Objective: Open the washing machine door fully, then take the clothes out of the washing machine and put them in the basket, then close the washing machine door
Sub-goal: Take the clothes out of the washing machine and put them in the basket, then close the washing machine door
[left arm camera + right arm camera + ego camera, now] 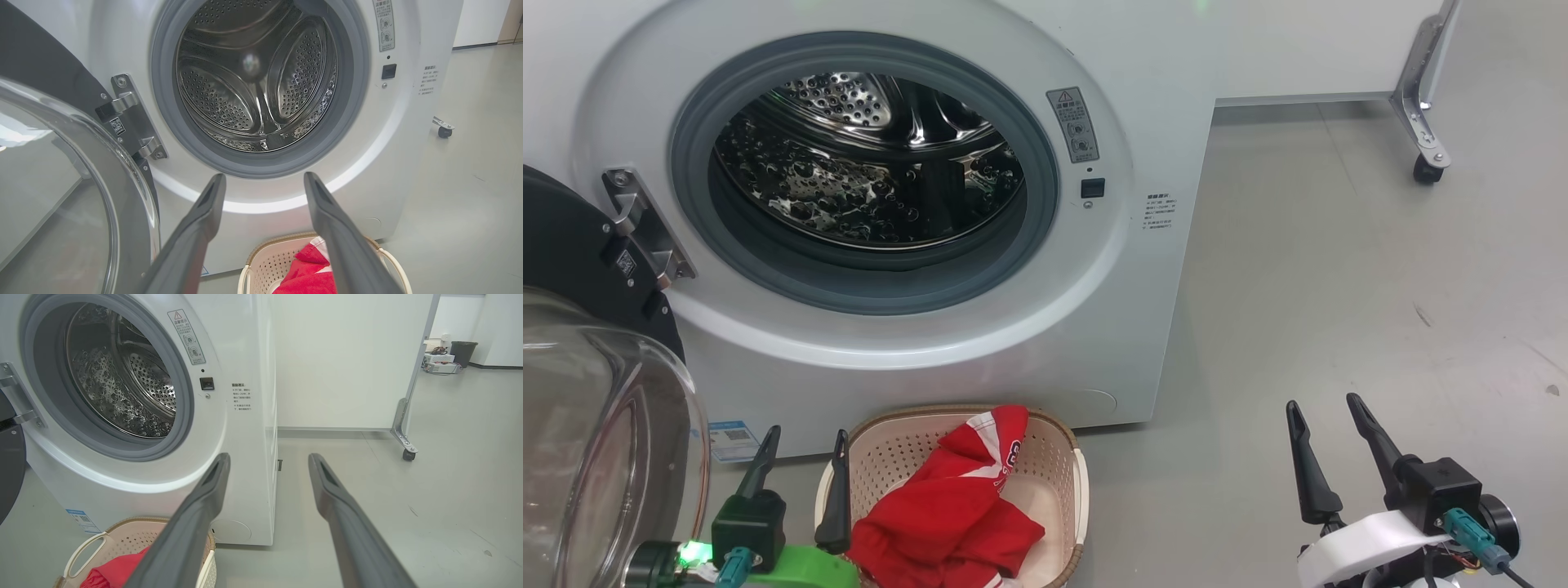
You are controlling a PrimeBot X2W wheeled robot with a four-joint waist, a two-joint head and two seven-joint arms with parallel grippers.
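Grey floor (1339, 286) under the washing machine (1160, 98), its warning sticker (1072, 124) unreadable; clothes (947, 506) in the basket (1054, 457); my left end effector (807, 431) and right end effector (1321, 401) gape wide.

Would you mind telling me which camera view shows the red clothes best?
The head view: the clothes lie almost wholly visible in the basket. Each wrist view catches a small red patch of them at its bottom edge.

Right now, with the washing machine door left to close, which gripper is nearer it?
Left. The left gripper is beside the door; the right gripper hangs well right of it.
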